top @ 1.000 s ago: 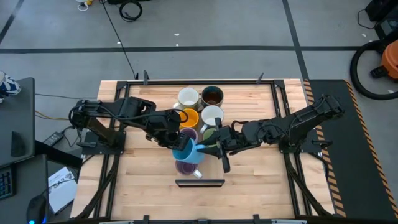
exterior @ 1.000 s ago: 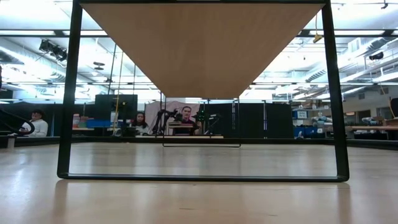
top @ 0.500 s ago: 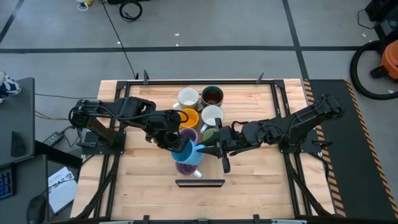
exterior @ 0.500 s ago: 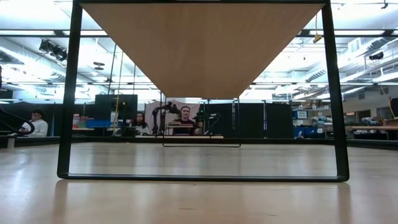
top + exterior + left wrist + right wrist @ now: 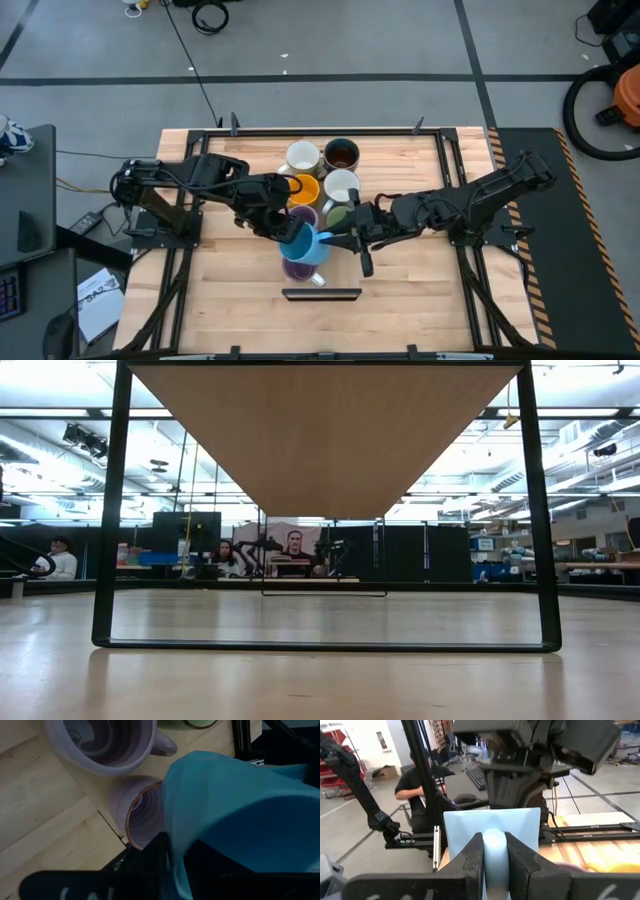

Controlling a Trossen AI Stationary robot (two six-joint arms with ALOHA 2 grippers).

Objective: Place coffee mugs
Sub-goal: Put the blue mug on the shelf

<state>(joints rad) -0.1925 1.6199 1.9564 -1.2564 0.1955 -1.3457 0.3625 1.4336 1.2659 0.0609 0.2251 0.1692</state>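
Robotics lab: workbenches [image 5: 590,568], monitors [image 5: 187,530].

Glossy ceramic coffee mugs [image 5: 322,190]; matt pale wood table [image 5: 420,280]

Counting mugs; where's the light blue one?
High view: blue mug at table centre, above a lavender mug, right gripper clamped on its handle.

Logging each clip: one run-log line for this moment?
light blue mug: right pincer shut on handle | left pincer at rim | lavender mug beneath
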